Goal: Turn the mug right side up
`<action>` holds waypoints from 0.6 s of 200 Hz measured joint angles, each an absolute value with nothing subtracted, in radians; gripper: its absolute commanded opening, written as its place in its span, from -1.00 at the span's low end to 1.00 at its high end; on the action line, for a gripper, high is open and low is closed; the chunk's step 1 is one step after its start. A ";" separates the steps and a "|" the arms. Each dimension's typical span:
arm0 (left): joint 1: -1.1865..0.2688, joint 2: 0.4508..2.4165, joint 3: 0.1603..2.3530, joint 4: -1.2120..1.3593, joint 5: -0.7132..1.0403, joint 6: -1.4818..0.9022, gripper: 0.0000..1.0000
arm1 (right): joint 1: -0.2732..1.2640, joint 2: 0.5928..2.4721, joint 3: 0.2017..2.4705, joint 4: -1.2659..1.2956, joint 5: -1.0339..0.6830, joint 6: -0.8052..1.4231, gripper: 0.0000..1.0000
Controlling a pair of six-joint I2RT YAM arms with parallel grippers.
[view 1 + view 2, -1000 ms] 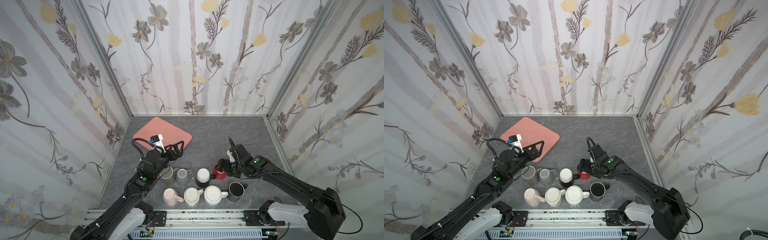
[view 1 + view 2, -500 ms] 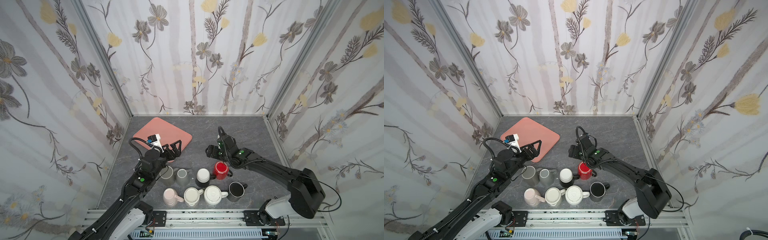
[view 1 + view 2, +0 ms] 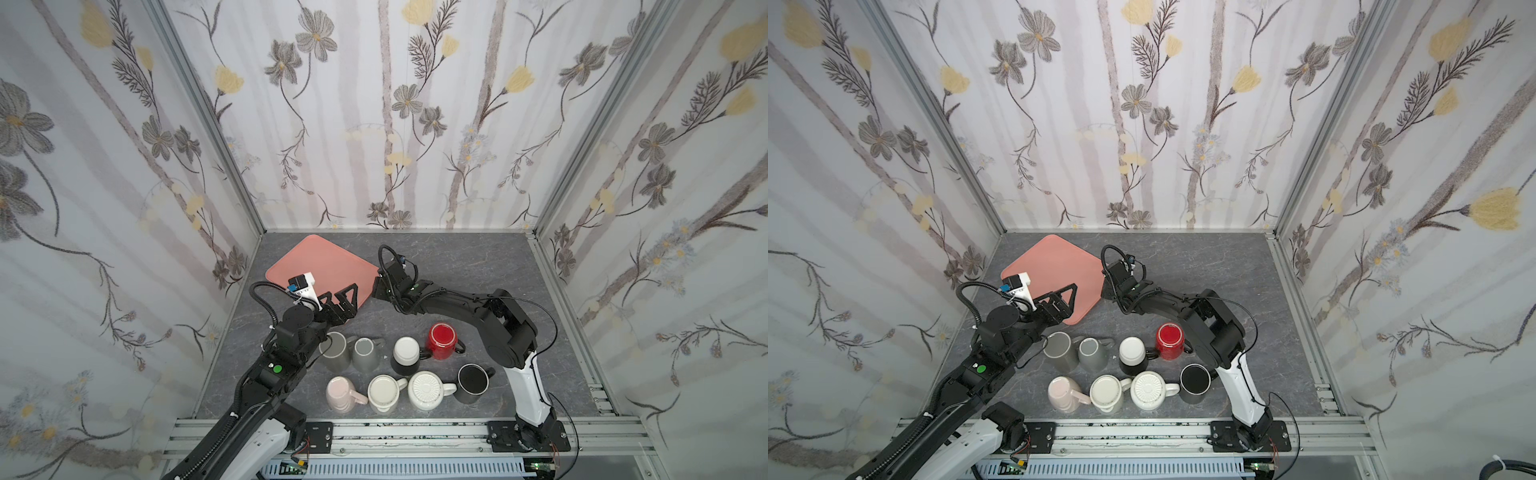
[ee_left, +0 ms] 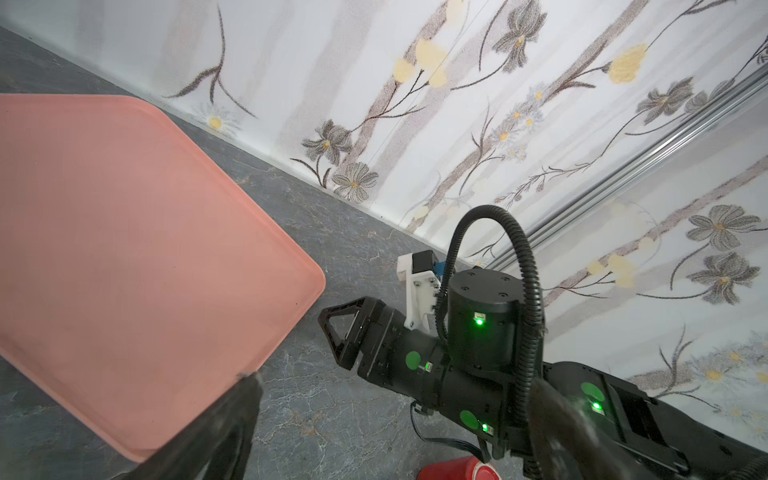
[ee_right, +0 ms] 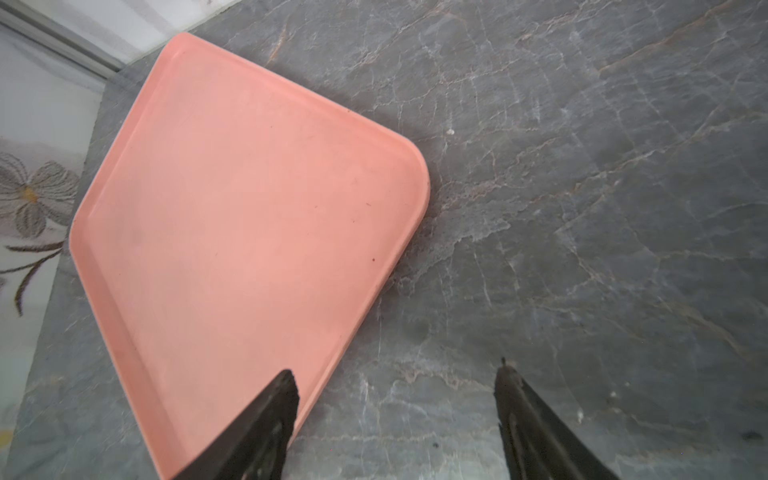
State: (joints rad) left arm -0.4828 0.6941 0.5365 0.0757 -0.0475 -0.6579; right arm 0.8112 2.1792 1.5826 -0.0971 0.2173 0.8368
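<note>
A red mug (image 3: pixel 441 341) (image 3: pixel 1170 341) stands on end in the back row of mugs, handle to the right. Nothing holds it, and I cannot tell for sure whether its mouth or its base faces up. Its edge shows in the left wrist view (image 4: pixel 457 469). My right gripper (image 3: pixel 375 289) (image 5: pixel 395 376) is open and empty, low over the table at the right corner of the pink tray (image 3: pixel 320 262) (image 5: pixel 249 208), well behind the red mug. My left gripper (image 3: pixel 340 295) (image 4: pixel 399 395) is open and empty over the tray's near edge.
Other mugs crowd the front: two grey ones (image 3: pixel 334 352) (image 3: pixel 365 354), a white-and-black one (image 3: pixel 405 355), then pink (image 3: pixel 338 392), white (image 3: pixel 384 394), ribbed white (image 3: pixel 428 390) and an upright black one (image 3: pixel 471 378). The two grippers sit close together near the tray.
My right gripper has let go of the red mug and swung back and left to the tray's corner, its jaws narrowing a little. The mug stays standing. The left arm has barely shifted.
</note>
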 measured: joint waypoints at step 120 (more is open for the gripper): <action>-0.483 0.642 0.519 0.059 -0.029 -0.661 1.00 | 0.812 2.455 1.934 -0.207 0.247 0.807 0.05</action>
